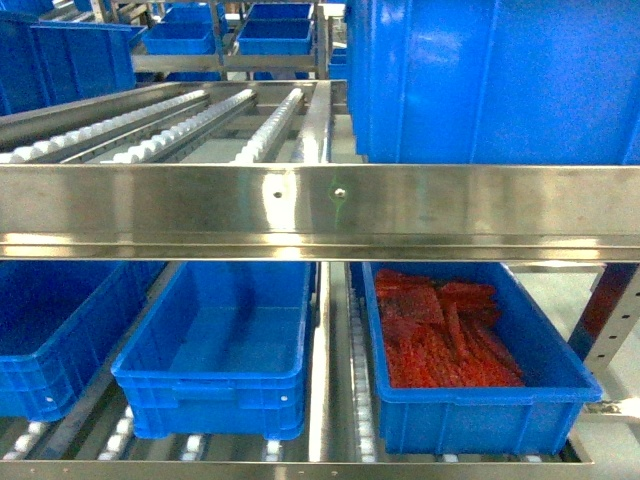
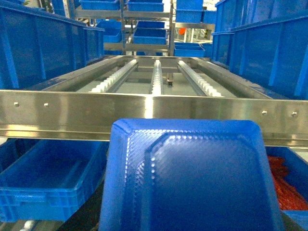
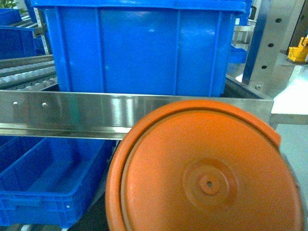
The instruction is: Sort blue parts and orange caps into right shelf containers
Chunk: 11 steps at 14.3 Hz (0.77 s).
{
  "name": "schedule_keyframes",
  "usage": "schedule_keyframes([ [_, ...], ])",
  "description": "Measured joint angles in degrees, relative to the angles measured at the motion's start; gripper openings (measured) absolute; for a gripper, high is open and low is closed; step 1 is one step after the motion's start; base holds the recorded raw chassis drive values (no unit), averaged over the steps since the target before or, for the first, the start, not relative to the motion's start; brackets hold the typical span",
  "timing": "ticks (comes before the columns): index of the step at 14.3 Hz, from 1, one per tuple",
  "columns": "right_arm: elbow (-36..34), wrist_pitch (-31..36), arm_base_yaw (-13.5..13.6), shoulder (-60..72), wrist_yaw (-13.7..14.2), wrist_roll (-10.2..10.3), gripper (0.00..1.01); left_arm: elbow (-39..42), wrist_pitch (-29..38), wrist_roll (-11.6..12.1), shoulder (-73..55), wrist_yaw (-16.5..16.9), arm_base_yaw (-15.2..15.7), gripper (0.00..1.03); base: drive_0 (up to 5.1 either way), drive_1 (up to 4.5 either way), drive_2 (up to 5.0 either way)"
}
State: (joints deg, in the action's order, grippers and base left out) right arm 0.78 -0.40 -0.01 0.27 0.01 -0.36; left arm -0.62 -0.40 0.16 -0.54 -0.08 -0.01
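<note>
A blue part [image 2: 192, 178] with a smooth, rounded-square face fills the lower half of the left wrist view, held up close in front of the shelf. It hides the left gripper's fingers. An orange cap [image 3: 207, 173], round with a small centre hole, fills the lower right wrist view the same way and hides the right gripper's fingers. On the lower shelf, an empty blue container [image 1: 210, 400] stands in the middle. A second container [image 1: 470, 420] to its right holds red-orange pieces [image 1: 440, 330]. Neither gripper shows in the head view.
A steel shelf rail [image 1: 320, 210] crosses in front, above the lower bins. The upper shelf has white roller tracks [image 1: 270, 125] and a large blue crate [image 3: 139, 48] at the right. Another blue bin [image 1: 50, 350] sits at the lower left. A steel upright [image 1: 610, 310] stands at the far right.
</note>
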Motion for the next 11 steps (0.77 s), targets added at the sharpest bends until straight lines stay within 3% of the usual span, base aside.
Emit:
schedule_keyframes([
  [11,0.00,0.04,0.00,0.00,-0.02,0.00,0.44,0.00,0.00,0.02,0.00,0.07,0.00,0.43,-5.0,2.49,2.5],
])
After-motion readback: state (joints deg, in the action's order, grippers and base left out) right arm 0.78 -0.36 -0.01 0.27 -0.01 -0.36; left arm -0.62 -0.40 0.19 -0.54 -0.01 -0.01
